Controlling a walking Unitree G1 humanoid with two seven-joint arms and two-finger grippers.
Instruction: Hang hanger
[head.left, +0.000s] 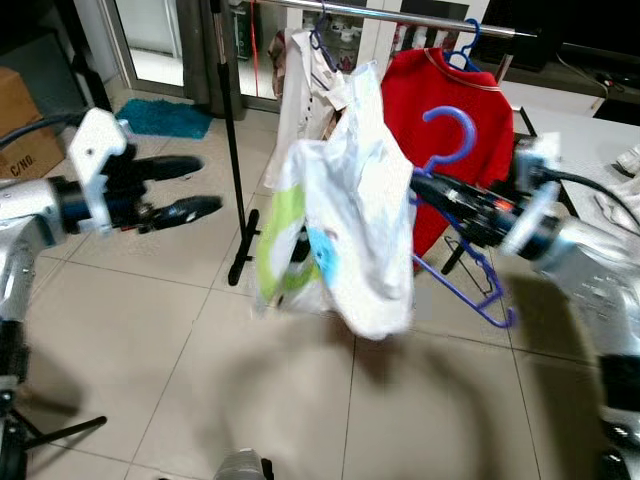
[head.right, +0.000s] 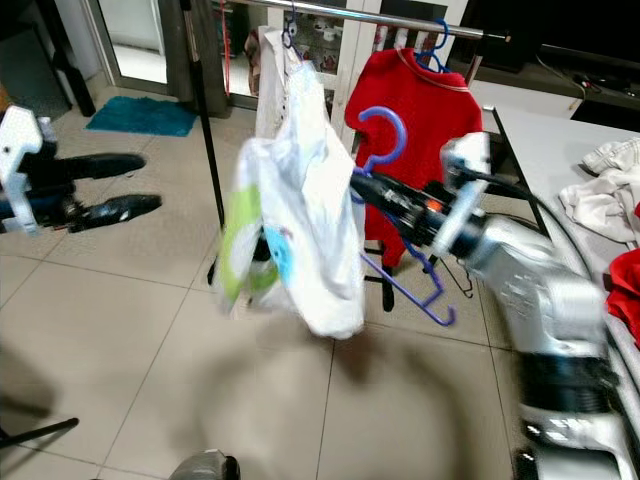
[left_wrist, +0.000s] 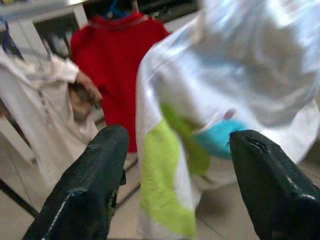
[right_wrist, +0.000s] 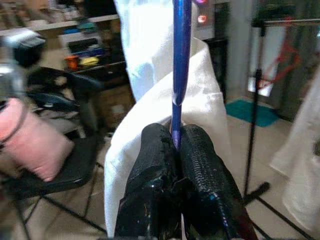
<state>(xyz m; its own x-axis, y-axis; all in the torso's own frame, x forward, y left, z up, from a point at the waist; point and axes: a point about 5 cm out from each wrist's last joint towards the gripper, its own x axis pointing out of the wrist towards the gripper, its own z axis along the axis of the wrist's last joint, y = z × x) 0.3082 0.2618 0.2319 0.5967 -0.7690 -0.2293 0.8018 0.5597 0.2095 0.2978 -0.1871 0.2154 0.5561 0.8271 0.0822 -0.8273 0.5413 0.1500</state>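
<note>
Hanger (head.left: 455, 160) hook up, pinched by right claw (head.left: 425, 185); left claw (head.left: 190, 188) spread.

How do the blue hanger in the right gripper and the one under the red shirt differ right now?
The held blue hanger is off the rail, tilted, carrying a white garment; the rail hanger hangs hooked on, upright, carrying the red shirt. The right gripper is shut on the first only. Both are blue.

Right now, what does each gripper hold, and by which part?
The right gripper is shut on the blue hanger, pinching its thin bar below the hook; a white garment hangs from it. The left gripper is open, holding nothing.
</note>
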